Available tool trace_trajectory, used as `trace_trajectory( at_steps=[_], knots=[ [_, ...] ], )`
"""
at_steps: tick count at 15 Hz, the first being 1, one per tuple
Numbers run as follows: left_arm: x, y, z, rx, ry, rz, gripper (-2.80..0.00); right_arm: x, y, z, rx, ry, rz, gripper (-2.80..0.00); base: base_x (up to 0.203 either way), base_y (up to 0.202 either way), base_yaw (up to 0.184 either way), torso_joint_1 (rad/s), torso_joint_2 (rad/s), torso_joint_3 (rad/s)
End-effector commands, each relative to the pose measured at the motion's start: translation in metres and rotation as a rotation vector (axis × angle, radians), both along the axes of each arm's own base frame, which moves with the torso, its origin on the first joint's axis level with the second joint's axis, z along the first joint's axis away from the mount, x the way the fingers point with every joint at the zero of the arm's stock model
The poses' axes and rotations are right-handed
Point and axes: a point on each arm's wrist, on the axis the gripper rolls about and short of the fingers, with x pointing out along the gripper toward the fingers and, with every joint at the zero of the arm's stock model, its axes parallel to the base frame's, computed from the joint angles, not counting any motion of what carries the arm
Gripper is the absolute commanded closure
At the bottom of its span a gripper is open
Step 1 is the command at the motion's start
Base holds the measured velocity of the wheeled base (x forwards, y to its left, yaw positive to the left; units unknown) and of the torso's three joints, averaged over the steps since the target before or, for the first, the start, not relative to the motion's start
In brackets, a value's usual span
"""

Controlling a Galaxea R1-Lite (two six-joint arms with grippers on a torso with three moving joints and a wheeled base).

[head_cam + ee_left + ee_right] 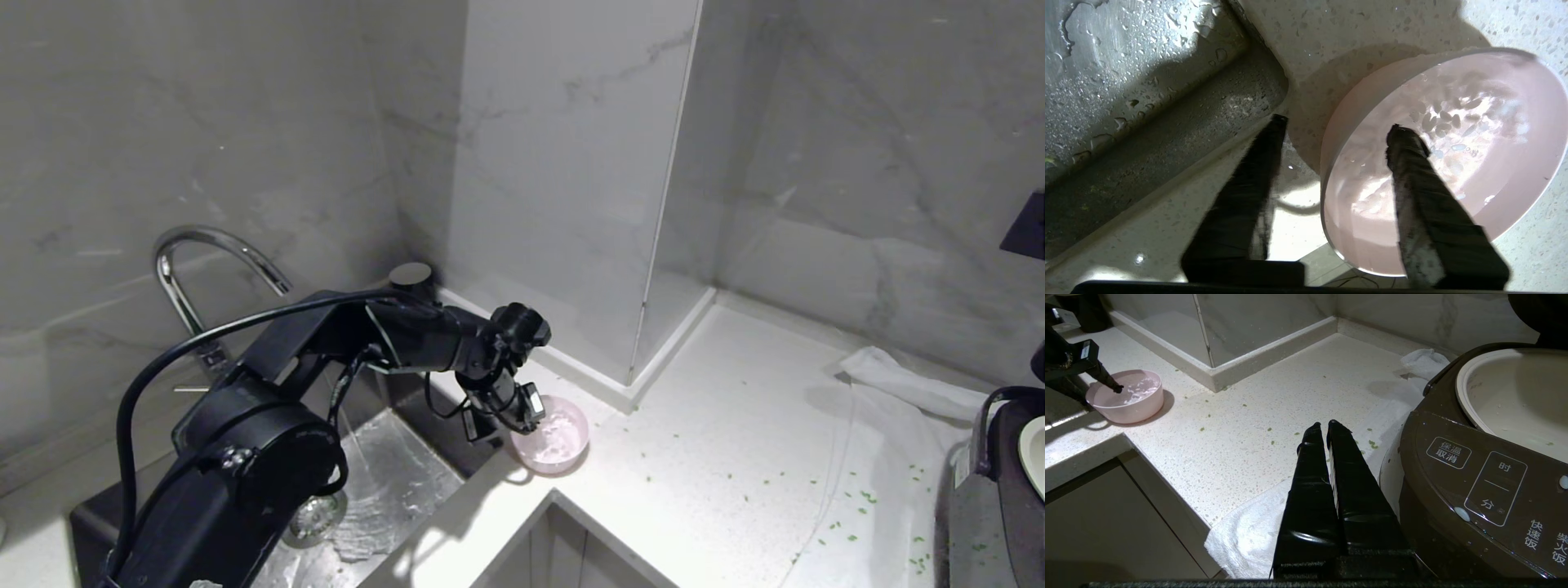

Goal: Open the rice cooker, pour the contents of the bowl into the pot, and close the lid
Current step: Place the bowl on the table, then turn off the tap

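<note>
The pale pink bowl (563, 445) (1474, 122) (1133, 402) stands on the counter beside the sink, with wet rice grains inside. My left gripper (500, 418) (1338, 124) is open over the bowl's rim on the sink side, one finger inside the bowl and the other outside it. At the far right the rice cooker (992, 498) (1474, 490) is open, and its cream pot (1035, 453) (1515, 404) shows. The lid (1535, 314) stands raised behind the pot, mostly out of view. My right gripper (1323, 424) hangs shut and empty in front of the cooker.
A wet steel sink (392, 482) with a curved tap (204, 253) lies left of the bowl. A white cloth (898, 384) (1249, 539) lies under and beside the cooker. Green specks dot the counter (694, 457). A marble pillar corner (629, 376) juts out behind.
</note>
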Motion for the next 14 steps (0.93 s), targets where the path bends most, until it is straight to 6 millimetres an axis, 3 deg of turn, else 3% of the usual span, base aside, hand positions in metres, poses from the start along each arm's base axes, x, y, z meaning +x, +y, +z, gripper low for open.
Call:
trace_trajectory(
  at_steps=[1,4,8,14],
  knots=[
    [0.0,0.002,0.005,-0.004,-0.001,0.01,-2.8,0.0,0.0,0.0,0.0,0.002,0.001,0.0,0.0,0.0,0.0,0.0,0.0,0.0],
    [-0.006,0.012,0.031,-0.009,-0.004,0.026,-2.8,0.0,0.0,0.0,0.0,0.001,0.001,0.0,0.0,0.0,0.0,0.0,0.0,0.0],
    [-0.013,0.041,0.07,-0.006,-0.001,0.06,-2.8,0.0,0.0,0.0,0.0,0.001,0.001,0.0,0.0,0.0,0.0,0.0,0.0,0.0],
    [-0.041,0.122,0.11,0.003,0.0,0.167,-2.8,0.0,0.0,0.0,0.0,0.001,0.002,0.0,0.0,0.0,0.0,0.0,0.0,0.0]
  ],
)
